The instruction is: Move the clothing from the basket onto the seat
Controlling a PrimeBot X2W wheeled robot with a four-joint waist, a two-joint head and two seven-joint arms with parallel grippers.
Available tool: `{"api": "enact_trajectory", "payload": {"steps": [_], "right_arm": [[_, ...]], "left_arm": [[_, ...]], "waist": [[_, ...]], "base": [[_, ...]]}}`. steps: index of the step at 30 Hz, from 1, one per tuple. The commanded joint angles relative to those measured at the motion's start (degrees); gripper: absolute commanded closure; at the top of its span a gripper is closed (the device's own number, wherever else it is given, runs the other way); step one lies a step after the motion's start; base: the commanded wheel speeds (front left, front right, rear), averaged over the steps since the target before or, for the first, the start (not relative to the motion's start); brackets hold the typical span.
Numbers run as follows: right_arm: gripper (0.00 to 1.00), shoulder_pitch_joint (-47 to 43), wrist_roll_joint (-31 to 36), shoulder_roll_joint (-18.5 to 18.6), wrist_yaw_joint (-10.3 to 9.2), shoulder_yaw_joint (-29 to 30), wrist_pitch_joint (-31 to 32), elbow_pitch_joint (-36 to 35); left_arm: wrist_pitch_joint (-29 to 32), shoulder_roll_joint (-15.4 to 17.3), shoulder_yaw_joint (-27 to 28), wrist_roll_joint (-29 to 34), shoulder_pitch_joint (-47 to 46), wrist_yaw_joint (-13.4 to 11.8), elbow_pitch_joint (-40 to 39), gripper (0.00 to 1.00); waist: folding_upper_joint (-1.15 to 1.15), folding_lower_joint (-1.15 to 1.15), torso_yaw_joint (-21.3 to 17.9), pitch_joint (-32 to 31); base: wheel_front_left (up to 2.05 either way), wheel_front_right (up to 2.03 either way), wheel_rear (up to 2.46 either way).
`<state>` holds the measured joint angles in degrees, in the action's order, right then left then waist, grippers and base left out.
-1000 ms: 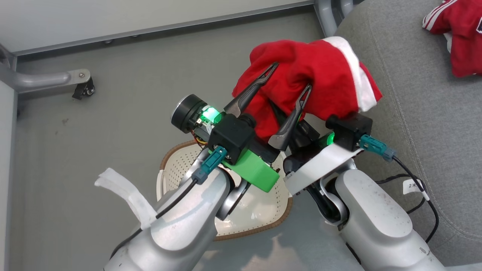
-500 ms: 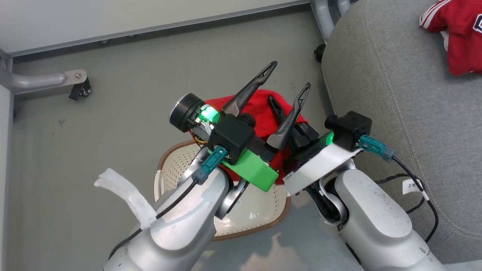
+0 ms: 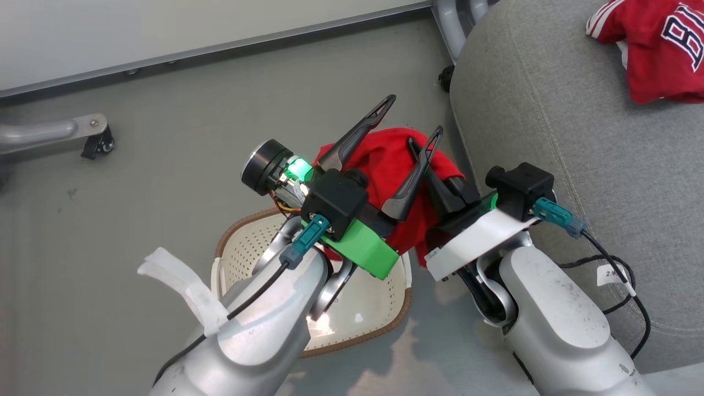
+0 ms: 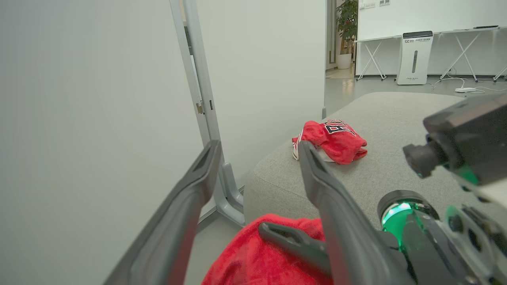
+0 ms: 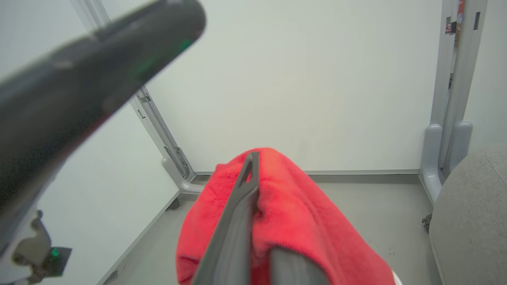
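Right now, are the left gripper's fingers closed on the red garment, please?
No, the fingers of the left gripper stand wide apart, pinching nothing of the red garment.

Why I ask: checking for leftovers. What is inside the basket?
The basket shows a bare perforated floor. The left arm and the red garment held by the right gripper cover its far side, so that part is hidden.

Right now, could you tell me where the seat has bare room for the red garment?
The seat is bare across its middle, between the jersey at its far corner and the cable by the right arm. Over the basket it is crowded.
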<state>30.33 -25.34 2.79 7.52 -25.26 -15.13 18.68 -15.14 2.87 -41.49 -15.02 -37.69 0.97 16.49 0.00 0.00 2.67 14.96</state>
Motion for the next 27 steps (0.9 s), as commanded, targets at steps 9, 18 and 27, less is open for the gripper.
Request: {"api": "enact_trajectory", "payload": {"steps": [9,18,27], "right_arm": [[1.00,-2.7,5.8,0.2,-0.06,5.1,0.0,-4.0],[1.00,-5.7,11.2,0.2,-0.06,14.0,-0.1,-7.8],[1.00,-8.0,13.7,0.2,-0.06,19.2,-0.1,-11.9]], "left_arm": [[0.0,0.2,2.5,2.7,2.2,1.5,1.2,0.00],[0.0,1.5,4.7,4.6,4.0,2.6,1.8,0.00],[0.0,2.2,4.9,6.3,4.2,3.7,2.4,0.00]], "waist": [[0.00,0.00,-4.6,0.8],[0.00,0.00,-10.3,1.1],[0.00,0.00,-16.4,2.2]], "base": [[0.00,0.00,0.00],[0.00,0.00,0.00],[0.00,0.00,0.00]]}}
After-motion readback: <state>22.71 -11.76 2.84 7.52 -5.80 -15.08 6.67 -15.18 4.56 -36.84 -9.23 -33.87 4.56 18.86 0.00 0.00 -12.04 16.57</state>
